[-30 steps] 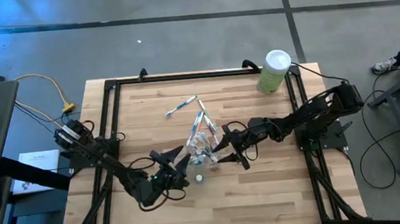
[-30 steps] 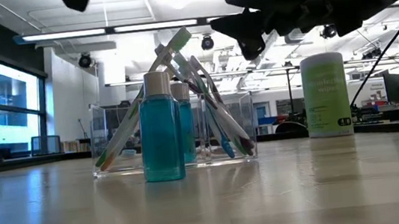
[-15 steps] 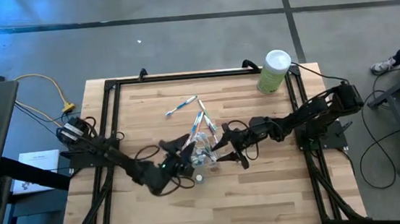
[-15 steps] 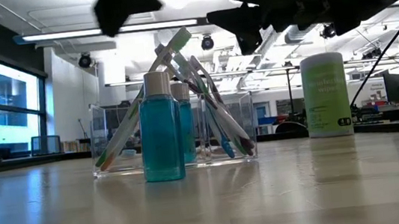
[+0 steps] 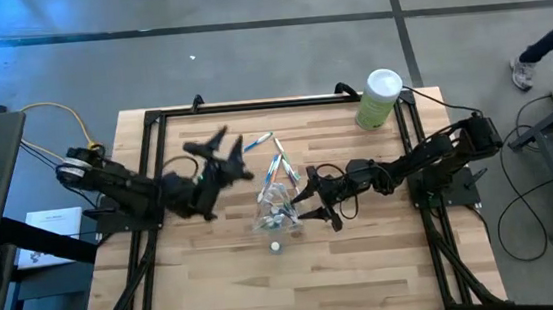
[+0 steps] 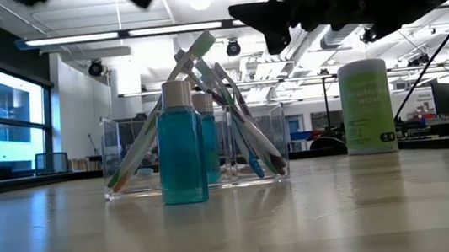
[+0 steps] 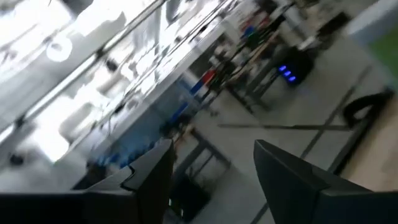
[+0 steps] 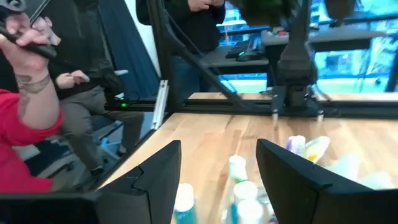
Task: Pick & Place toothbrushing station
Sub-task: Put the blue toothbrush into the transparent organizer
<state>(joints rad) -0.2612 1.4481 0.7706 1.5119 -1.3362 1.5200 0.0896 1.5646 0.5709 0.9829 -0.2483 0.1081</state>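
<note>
A: Where does the job stand on the table (image 5: pixel 387 266)?

B: Between picks, I'd judge; neither arm carries anything. The left gripper (image 7: pixel 213 155) hangs raised over the left half of the table, fingers wide with only the room showing between them; the right gripper (image 8: pixel 217 152) hovers just beside the station's right side, fingers also spread and empty.

A: And the canister (image 5: pixel 380 98)?

B: Upright at the far right corner, well apart; not part of this.

A: The station itself?

B: The holder (image 6: pixel 121 150) sits mid-table; most brushes (image 6: pixel 220 75) lean in it, heads up; one blue bottle stands in it and another just in front of it in the low view, touching or not I cannot tell.

A: So what is left?

B: One loose brush (image 5: pixel 253 144) lies flat beyond the holder, near the left gripper; that looks like the next pick. It calls for coming down over the thin handle, pinching it across, then tilting it into the holder without knocking the leaning ones.
</note>
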